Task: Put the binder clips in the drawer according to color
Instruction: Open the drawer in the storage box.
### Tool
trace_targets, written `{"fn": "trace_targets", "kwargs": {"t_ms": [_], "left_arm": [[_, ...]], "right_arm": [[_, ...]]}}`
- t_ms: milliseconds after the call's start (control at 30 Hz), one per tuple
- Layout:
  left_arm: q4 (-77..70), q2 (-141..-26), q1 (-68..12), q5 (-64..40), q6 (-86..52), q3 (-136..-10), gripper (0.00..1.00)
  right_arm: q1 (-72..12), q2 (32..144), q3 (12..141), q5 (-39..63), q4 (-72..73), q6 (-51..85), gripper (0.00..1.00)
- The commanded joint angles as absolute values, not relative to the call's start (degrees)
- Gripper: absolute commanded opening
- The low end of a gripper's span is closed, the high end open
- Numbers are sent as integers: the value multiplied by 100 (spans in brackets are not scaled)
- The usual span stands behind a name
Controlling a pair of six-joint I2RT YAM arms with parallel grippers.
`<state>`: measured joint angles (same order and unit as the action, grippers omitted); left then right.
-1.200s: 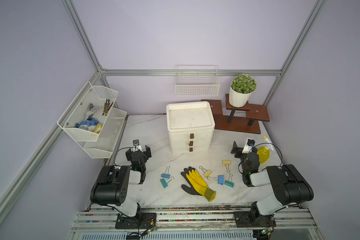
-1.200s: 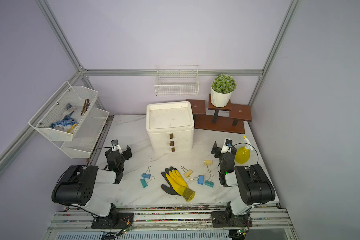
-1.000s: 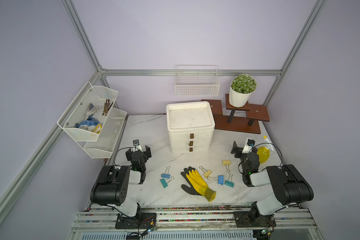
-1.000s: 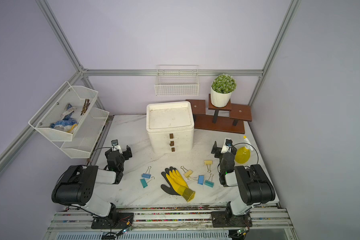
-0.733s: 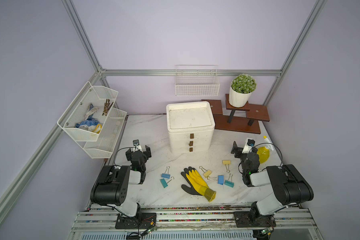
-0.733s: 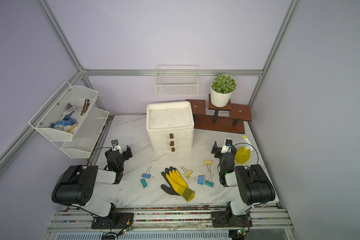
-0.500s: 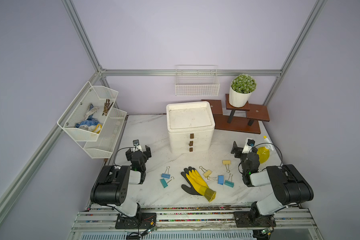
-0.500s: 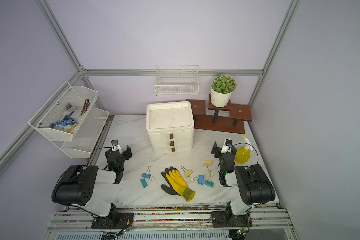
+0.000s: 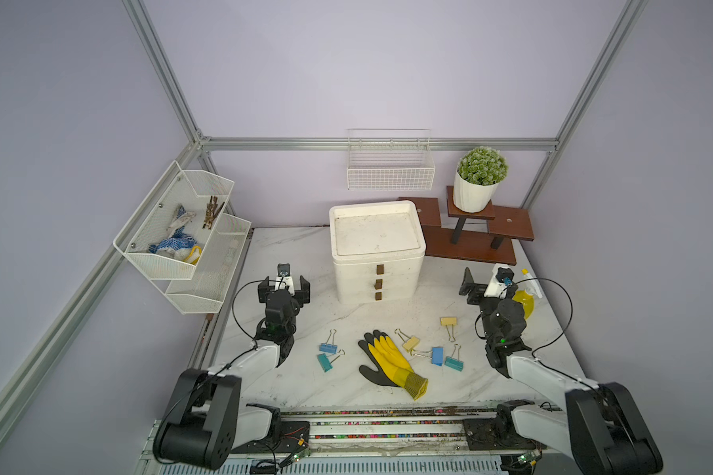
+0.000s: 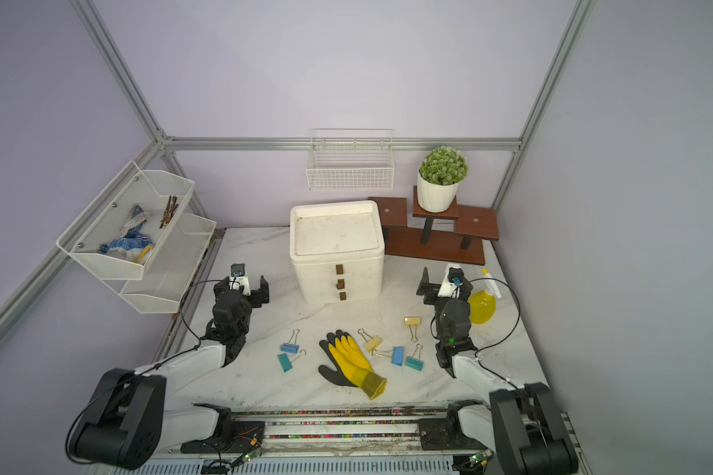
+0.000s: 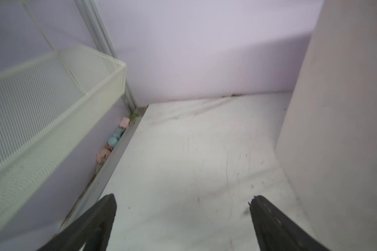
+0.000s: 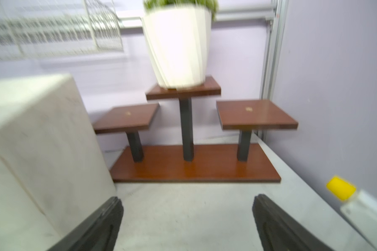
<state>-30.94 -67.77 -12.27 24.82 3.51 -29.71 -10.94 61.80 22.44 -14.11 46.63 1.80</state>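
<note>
Drawer: boxy white plastic three-drawer unit, shut, far centre.
Left clips: blue wire-handled binder clip, teal clip.
Right clips: pale yellow pair, another blue, another teal.

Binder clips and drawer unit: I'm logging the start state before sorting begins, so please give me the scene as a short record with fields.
Drawers: white plastic three-drawer unit, all three shut.
Glove: yellow-and-black work glove, flat on the white marble table.
Glove's left-arm side: left blue binder clip, left teal binder clip.
Glove's right-arm side: inner pale yellow binder clip, outer pale yellow binder clip, right blue binder clip, right teal binder clip.
Sorted: none; all six lie on the table.
Left claw: open, empty.
Right claw: open, empty.
</note>
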Motion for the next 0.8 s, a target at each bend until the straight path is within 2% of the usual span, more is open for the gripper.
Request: {"fn": "trace_targets", "kwargs": {"t_ms": [0, 67, 100, 133, 167, 200, 267, 333, 367, 433, 467, 633, 767], "left_arm": [[-761, -5805, -1396, 3054, -900, -4270, 100], [1039, -5604, -1287, 2820, -2713, -4983, 100], [1016, -5579, -1078, 2172, -3084, -4975, 100], [1018, -5642, -694, 937, -3403, -5031, 100], [1228, -5788, -516, 122, -3623, -5179, 100], [1540, -5928, -518, -235, -3780, -5339, 100], [2065, -6125, -966, -524, -4226, -5399, 100], [2119, -6055, -1817, 41, -4739, -5113, 92], [2092, -6038, -2326, 444, -4973, -5003, 86], [2188, -6225, -3228, 1285, -5169, -5082, 70], [2380, -6451, -3627, 1723, -5208, -5278, 67], [3651, -8275, -4789, 3288, -5033, -7054, 63], [3847, -9259, -5107, 3652, -5089, -7993, 62]], "right_arm": [[-1378, 5362, 3439, -1270, 2320, 1218, 99], [-1372, 5155, 3996, -1185, 1057, 2852, 99], [-1355, 5088, 3990, -1427, 877, 3633, 99], [-1301, 5020, 3907, -1242, 810, 4054, 99], [-1267, 4988, 3846, -734, 886, 3931, 99], [-1270, 5008, 3875, -398, 730, 3775, 99], [-1445, 5089, 4202, -616, -503, 3931, 98], [-1627, 5229, 4455, -703, -1244, 3863, 88], [-1725, 5345, 4658, -875, -1711, 3820, 82], [-1798, 5512, 4955, -966, -2143, 3673, 76], [-1831, 5571, 5073, -1026, -2275, 3580, 70], [-1890, 5686, 5487, -1546, -2751, 3402, 67], [-1890, 5555, 5493, -1608, -2842, 3342, 67]]}}
